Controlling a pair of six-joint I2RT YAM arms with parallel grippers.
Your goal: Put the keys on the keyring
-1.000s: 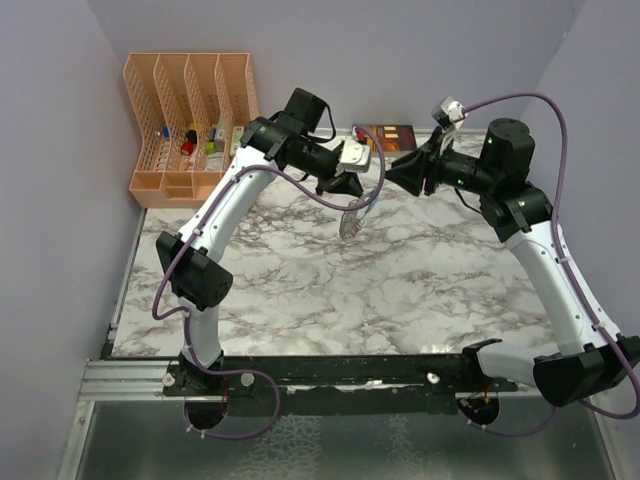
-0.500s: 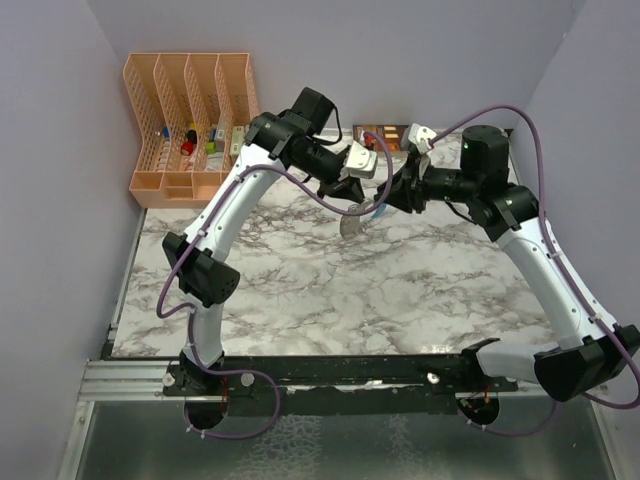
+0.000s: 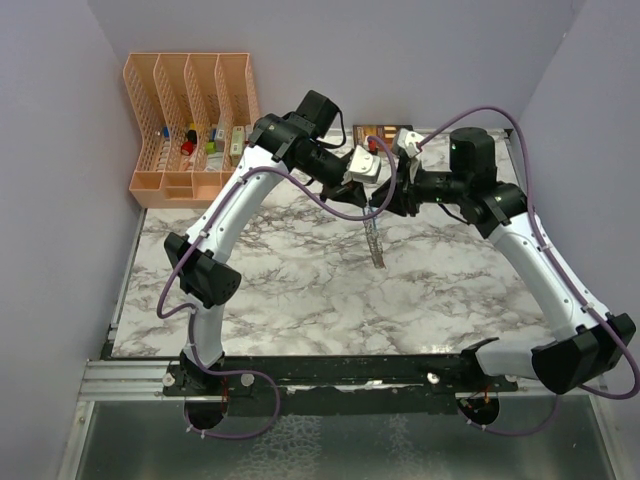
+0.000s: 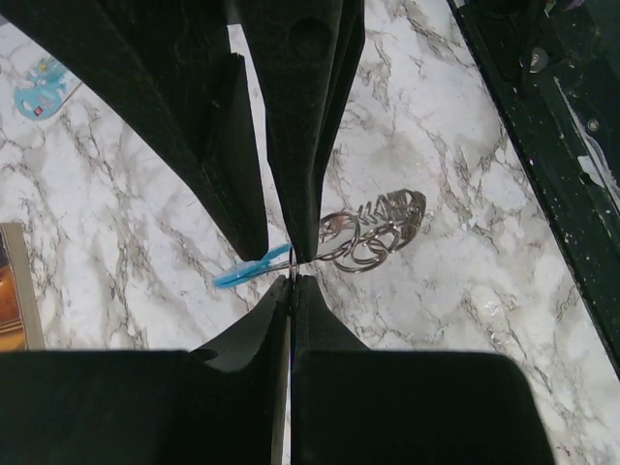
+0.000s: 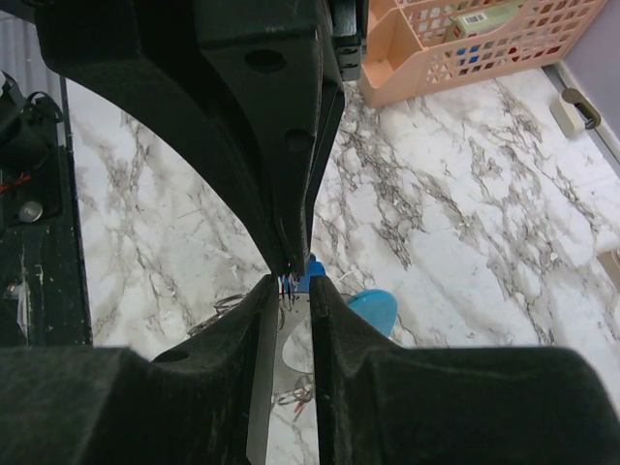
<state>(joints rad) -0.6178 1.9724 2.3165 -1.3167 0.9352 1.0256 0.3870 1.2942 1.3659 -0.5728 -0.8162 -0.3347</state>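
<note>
- While the left gripper point(image 4: 291, 283) has its jaws pressed together on the keyring point(image 4: 376, 231), pinching it where the blue strap point(image 4: 244, 273) meets the metal loops, the bunch hangs free above the table point(image 3: 450, 290), just above the centre of the overhead view.
- The right gripper point(image 5: 295, 286) sits nose to nose with the left one. Its jaws stand a little apart, tips right at that pinch point. I cannot tell whether they touch the ring.
- The keys cannot be picked out for sure. A speck of red and dark blue shows at the right tips in the right wrist view, too small to name.
- The step in hand looks like a two-handed hold on the ring, getting it ready for threading.
- Next, the right jaws likely need to close on a single loop just beside the left pinch. The dangling links should not be set swinging, so the ring is steady for a key.
</note>
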